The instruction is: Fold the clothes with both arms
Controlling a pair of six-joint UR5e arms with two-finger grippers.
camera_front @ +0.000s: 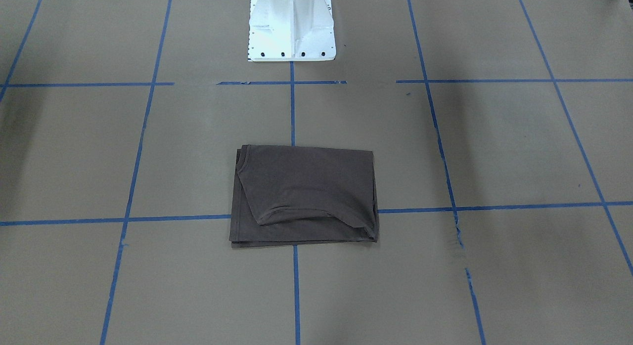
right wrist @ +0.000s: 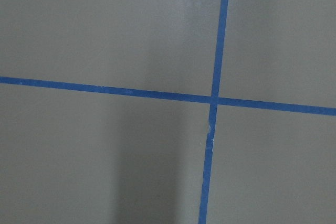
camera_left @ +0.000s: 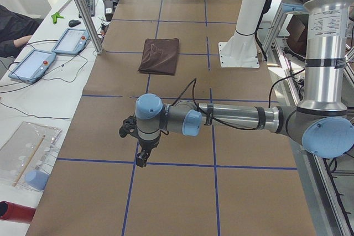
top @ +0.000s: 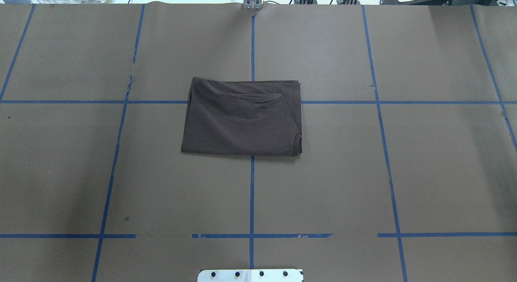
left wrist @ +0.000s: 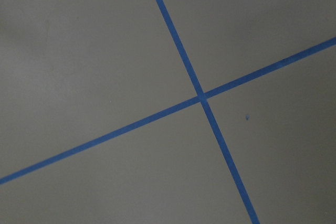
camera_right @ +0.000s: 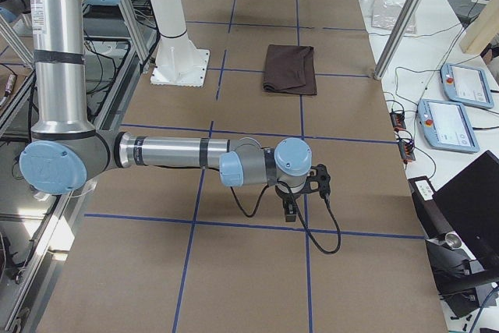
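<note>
Brown paper point(top: 80, 173) covers the table, ruled into squares by blue tape point(top: 252, 193), and cables crowd its far edge. The white pedestal point(camera_front: 292, 26) stands on the middle line.

The overhead and front-facing views show no arm; only the side views do. At the table's left end the left arm point(camera_left: 238, 119) reaches out low, with the left gripper point(camera_left: 142, 157) pointing down over a tape crossing. I cannot tell how its fingers are set. A plastic bag lies on the bench there.

The T-shirt point(top: 242, 118) lies at the centre, folded into a flat rectangle across the middle line and well apart from both grippers. Its long axis runs left to right, and a curved hem sits at its right near corner.

At the right end the right arm point(camera_right: 171, 152) mirrors the left. The finger spread of the right gripper point(camera_right: 290, 210) is equally unclear. The wrist views show only paper and tape.
</note>
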